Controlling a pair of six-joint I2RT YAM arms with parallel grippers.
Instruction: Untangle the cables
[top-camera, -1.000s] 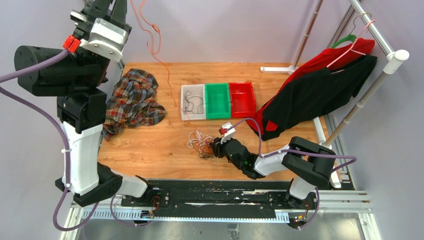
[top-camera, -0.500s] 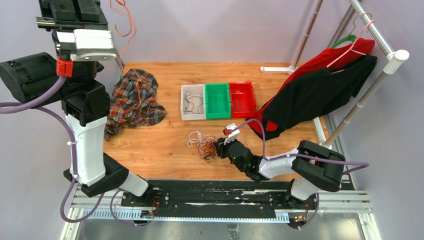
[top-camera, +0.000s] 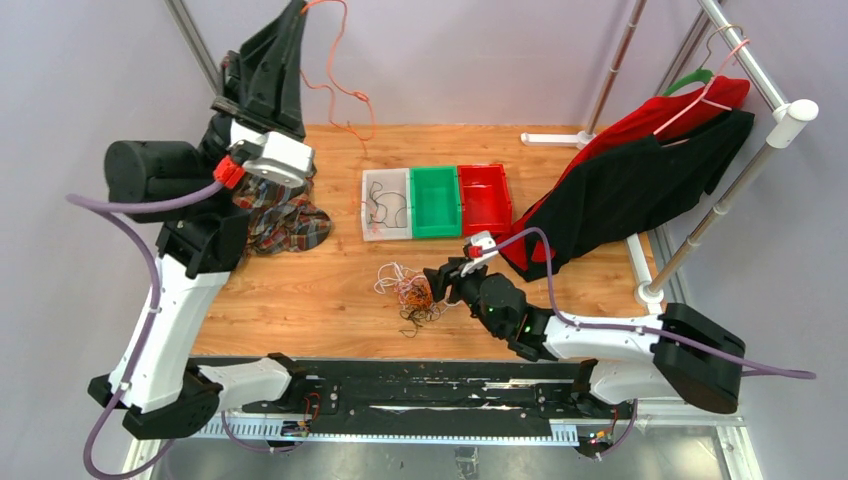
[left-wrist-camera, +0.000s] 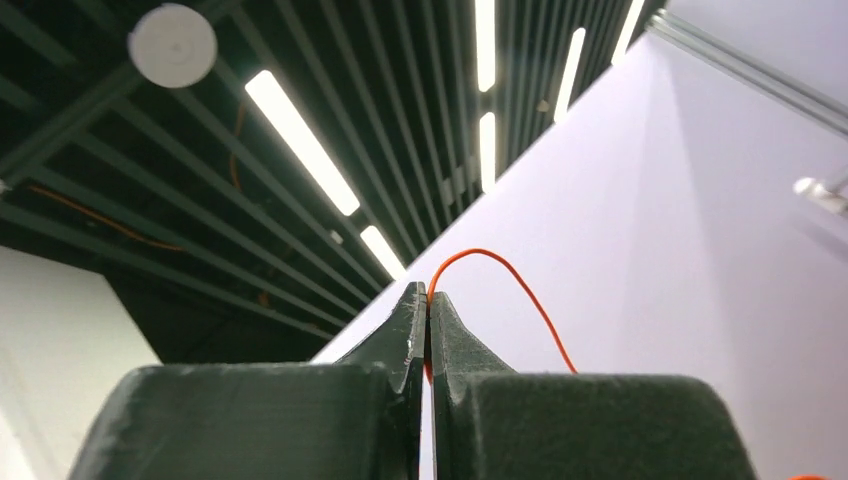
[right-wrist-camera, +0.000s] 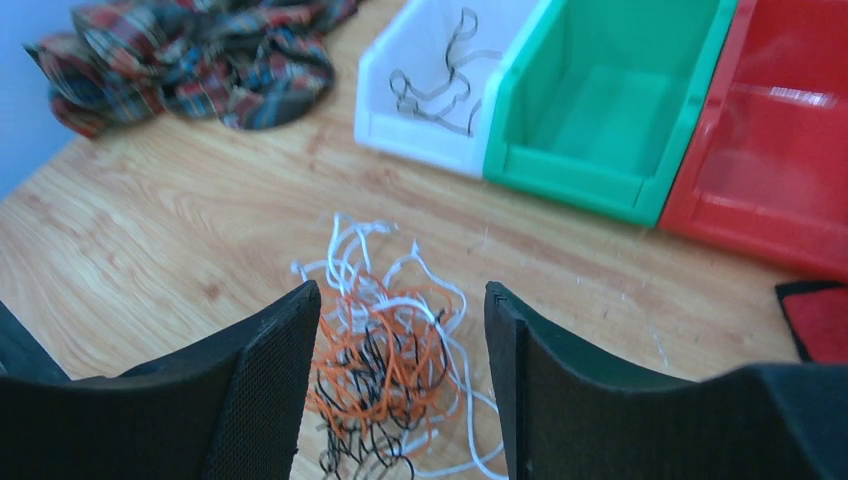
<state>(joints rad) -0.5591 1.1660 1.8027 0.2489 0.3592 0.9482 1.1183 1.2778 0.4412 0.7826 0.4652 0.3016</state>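
While the left gripper (left-wrist-camera: 428, 300), held high, pinches one thin orange wire strand (left-wrist-camera: 510, 285) between pressed-together fingers, that strand hangs downward toward the far edge of the wooden table (top-camera: 300, 290); the tangled white, orange and black cable heap (right-wrist-camera: 385, 365) lies mid-table, white loops pointing toward the white plastic bin (right-wrist-camera: 410, 130); the right gripper (right-wrist-camera: 400, 300) hovers over the heap, fingers spread; bare wood lies left of it.

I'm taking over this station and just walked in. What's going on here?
The left gripper, raised high above the wooden table, has its jaws shut on a thin orange wire strand that trails down. The right gripper hovers with jaws open over the tangled heap of white, orange and black wires. A thin black wire lies in the white plastic bin; the green bin and red bin beside it look empty.
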